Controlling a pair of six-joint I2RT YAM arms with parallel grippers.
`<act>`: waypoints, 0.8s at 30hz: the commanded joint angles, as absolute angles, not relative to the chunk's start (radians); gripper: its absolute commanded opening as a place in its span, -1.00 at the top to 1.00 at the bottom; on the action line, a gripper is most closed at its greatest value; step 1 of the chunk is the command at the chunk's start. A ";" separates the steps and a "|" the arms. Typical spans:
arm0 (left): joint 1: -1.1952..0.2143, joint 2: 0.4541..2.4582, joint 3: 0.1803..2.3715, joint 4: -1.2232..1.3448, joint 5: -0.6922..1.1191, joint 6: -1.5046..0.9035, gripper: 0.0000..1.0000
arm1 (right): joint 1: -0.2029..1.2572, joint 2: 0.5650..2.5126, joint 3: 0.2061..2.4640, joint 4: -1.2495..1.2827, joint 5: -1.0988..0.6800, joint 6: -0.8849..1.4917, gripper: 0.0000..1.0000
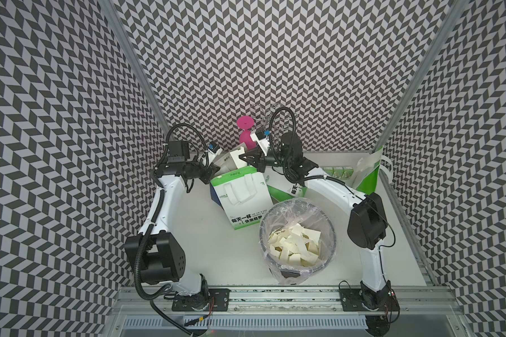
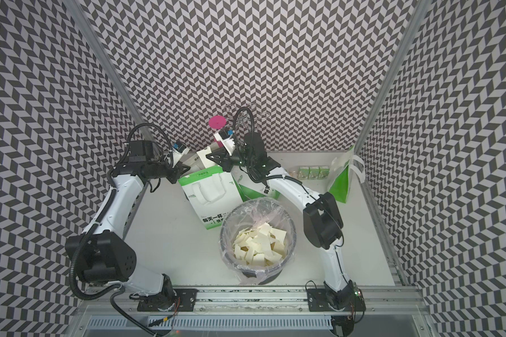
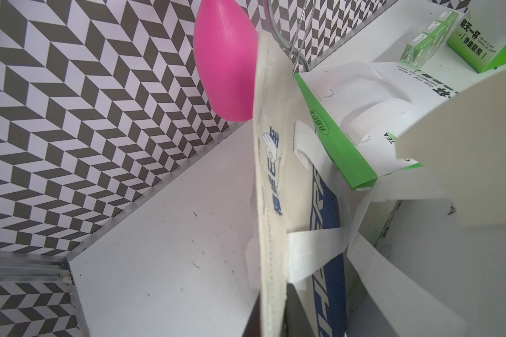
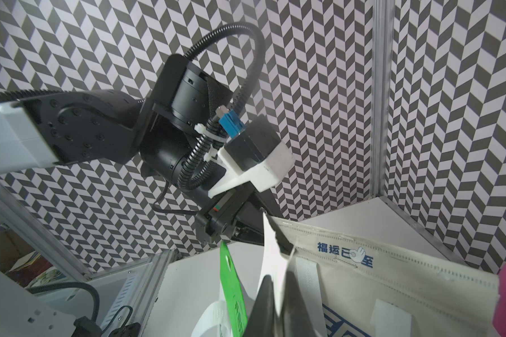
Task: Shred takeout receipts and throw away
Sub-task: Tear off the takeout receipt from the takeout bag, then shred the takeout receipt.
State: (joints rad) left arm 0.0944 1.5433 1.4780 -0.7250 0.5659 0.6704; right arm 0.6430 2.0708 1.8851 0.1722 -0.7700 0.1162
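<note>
Takeout receipt (image 4: pixel 270 251) was up at the back above the bags, pinched tight in the right gripper (image 4: pixel 276 280). Left gripper (image 1: pixel 212 171) sat at the slip's far edge by the cream bag (image 4: pixel 392 268); I couldn't tell if its jaws gripped anything. The bin (image 1: pixel 333 236) in front held a heap of torn scraps (image 1: pixel 295 243), so I judged most of the job done. Left to do: tear this slip and drop the pieces in. I couldn't see whether more receipts were in the bags.
</note>
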 commanded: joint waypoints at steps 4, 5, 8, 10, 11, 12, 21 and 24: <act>0.097 1.500 1.468 -0.723 0.600 0.678 0.37 | 0.638 2.022 1.876 0.288 -0.752 0.128 0.77; 0.097 1.496 1.467 -0.719 0.599 0.678 0.29 | 0.638 2.017 1.872 0.297 -0.752 0.135 0.77; 0.097 1.479 1.466 -0.712 0.596 0.673 0.13 | 0.638 2.007 1.871 0.301 -0.746 0.134 0.77; 0.097 1.467 1.469 -0.706 0.598 0.673 0.07 | 0.637 2.000 1.870 0.301 -0.737 0.128 0.77; 0.097 1.461 1.471 -0.702 0.598 0.671 0.05 | 0.637 1.994 1.868 0.301 -0.734 0.125 0.77; 0.097 1.458 1.474 -0.701 0.597 0.670 0.02 | 0.637 1.990 1.866 0.302 -0.731 0.123 0.77; 0.098 1.376 1.531 -0.686 0.634 0.628 -0.22 | 0.629 1.881 1.811 0.313 -0.712 0.106 0.77; 0.098 1.353 1.560 -0.701 0.682 0.621 -0.24 | 0.627 1.843 1.791 0.302 -0.709 0.098 0.78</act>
State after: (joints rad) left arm 0.0940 1.3941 1.5074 -0.7078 0.6109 0.6323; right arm 0.6315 1.9026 1.8069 0.2451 -0.7212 0.1135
